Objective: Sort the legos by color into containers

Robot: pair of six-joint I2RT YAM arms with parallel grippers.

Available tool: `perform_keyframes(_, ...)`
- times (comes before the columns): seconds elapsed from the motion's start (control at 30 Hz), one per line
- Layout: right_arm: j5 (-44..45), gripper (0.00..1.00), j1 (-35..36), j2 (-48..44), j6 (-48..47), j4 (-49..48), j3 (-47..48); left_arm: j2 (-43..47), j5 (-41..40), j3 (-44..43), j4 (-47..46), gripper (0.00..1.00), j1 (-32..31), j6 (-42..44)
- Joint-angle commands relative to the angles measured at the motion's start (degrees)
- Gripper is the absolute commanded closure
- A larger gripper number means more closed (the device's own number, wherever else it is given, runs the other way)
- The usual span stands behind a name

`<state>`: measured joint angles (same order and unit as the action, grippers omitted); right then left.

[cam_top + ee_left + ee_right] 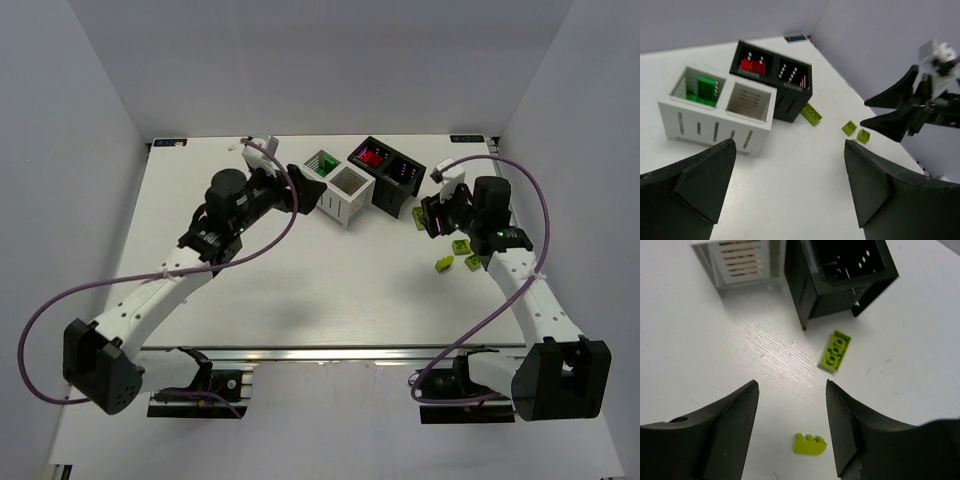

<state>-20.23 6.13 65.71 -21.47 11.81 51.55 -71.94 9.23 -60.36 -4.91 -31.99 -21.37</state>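
Observation:
In the top view my left gripper [307, 188] hangs open just left of the white container [340, 195], nothing between its fingers. A dark green lego [701, 86] lies in that bin's far cell; the near cell [747, 100] looks empty. Red legos [751, 65] sit in the black container [790, 102]. My right gripper [792, 390] is open above the table, right of the black bin. A yellow-green sloped lego [809, 444] lies on the table under its jaws. A flat yellow-green lego [835, 350] lies beyond the tips, by the black container [810, 295].
More yellow-green legos [461, 246] lie scattered on the table to the right, near the right arm. The two bins stand side by side at the back middle. The table's right edge [520, 240] runs close to the right arm.

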Motion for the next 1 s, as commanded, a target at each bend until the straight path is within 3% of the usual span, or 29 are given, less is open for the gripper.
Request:
perform_keyframes(0.0,5.3,0.38,-1.8,0.8,-0.3,2.7,2.9,5.4,-4.1,0.9,-0.5,0.02,0.0,4.1)
perform_keyframes(0.13,5.5,0.38,-5.4,6.4,1.3,7.4,4.9,7.5,-5.8,1.5,-1.0,0.02,0.0,5.3)
perform_keyframes(0.3,1.7,0.37,-5.5,10.9,-3.7,12.5,7.2,7.8,-6.1,2.0,-1.7,0.02,0.0,5.5)
perform_keyframes(0.37,1.3,0.41,-5.5,11.6,-6.5,12.9,6.6,7.5,-6.1,1.9,-1.6,0.02,0.0,5.6)
perform_keyframes(0.47,-1.2,0.41,-5.5,10.2,-14.3,11.7,3.6,7.5,-6.1,1.6,-1.2,0.02,0.0,5.8)
perform_keyframes(0.57,-4.0,0.21,-5.2,5.4,-25.3,8.2,-3.5,8.5,-6.8,1.9,-1.2,0.02,0.1,6.2)
perform_keyframes(0.67,-3.8,0.13,-2.5,-0.2,-33.5,2.9,-9.8,9.2,-7.3,2.3,-1.4,0.02,0.1,6.7)
perform_keyframes(0.83,-3.2,0.12,-0.6,-3.6,-44.7,3.3,-12.7,9.5,-8.4,2.3,-1.2,0.02,0.1,7.2)
perform_keyframes(0.97,-0.3,0.17,-0.5,-3.9,-50.9,6.8,-13.2,9.4,-8.3,2.2,-1.2,0.02,0.2,7.3)
